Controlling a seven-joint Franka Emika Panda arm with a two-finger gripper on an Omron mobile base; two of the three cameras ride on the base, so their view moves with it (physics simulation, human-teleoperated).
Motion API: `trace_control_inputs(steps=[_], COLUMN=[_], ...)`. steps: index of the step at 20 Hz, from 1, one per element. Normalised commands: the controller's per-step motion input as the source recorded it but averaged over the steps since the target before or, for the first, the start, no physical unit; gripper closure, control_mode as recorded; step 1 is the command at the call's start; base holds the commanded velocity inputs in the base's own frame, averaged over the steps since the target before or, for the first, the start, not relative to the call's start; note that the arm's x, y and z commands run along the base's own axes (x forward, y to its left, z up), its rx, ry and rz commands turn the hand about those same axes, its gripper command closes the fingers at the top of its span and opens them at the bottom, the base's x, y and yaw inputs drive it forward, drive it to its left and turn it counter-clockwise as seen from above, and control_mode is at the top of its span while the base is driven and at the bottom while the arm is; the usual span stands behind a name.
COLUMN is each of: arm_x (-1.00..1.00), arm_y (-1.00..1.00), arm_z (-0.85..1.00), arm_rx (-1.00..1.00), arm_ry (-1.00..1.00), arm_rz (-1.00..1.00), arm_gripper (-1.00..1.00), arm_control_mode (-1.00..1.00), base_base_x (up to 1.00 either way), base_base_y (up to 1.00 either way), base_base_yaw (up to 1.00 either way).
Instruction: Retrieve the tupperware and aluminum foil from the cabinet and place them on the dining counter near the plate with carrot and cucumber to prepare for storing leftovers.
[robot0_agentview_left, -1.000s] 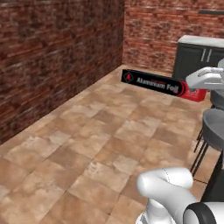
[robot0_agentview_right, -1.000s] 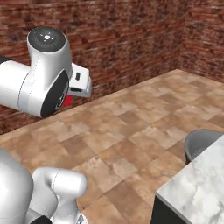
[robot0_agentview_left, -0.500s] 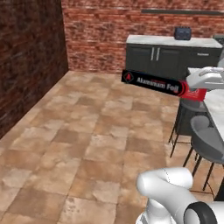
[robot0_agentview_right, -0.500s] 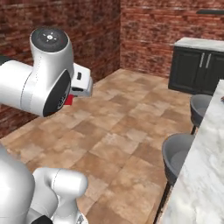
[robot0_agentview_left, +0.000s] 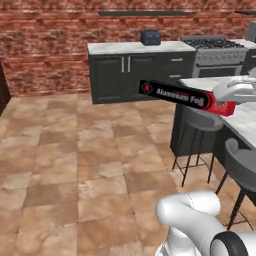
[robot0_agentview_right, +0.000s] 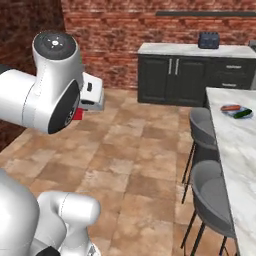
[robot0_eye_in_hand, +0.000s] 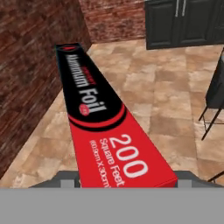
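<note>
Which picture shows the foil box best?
The hand view: the aluminum foil runs up the frame, its lettering and "200 Square Feet" readable. The left base view shows the whole box side-on, held out level at its red end. The right base view shows just a red corner peeking from behind the arm.

A brown tiled floor (robot0_agentview_left: 75, 165) spreads below the claw (robot0_agentview_left: 222, 106) and ahead of it to the brick wall. On the floor to the claw's right stands the dining counter (robot0_agentview_right: 240, 145), its marble top lower than the claw. Two grey stools (robot0_agentview_right: 205, 125) stand on the tiles along the counter's nearer side, between it and the claw. A plate (robot0_agentview_right: 235, 111) lies on the marble toward the far end, ahead and right of the claw, with the cucumber (robot0_agentview_right: 243, 114) and an orange piece on it. Far ahead of the claw, black base cabinets carry a wall counter (robot0_agentview_left: 135, 47), and a dark toaster (robot0_agentview_left: 150, 37) sits on it.
</note>
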Motion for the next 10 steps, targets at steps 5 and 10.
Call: trace_control_inputs(steps=[5,10], arm_x=[0.00,0.00], arm_y=[0.00,0.00], arm_z=[0.00,0.00], arm_rx=[0.00,0.00], arm_ry=[0.00,0.00], arm_rz=[0.00,0.00], arm_gripper=[1.00,1.00], arm_control_mode=[1.00,1.00], base_base_x=[0.98,0.94], base_base_y=[0.61,0.49], base_base_yaw=[-0.56,-0.57])
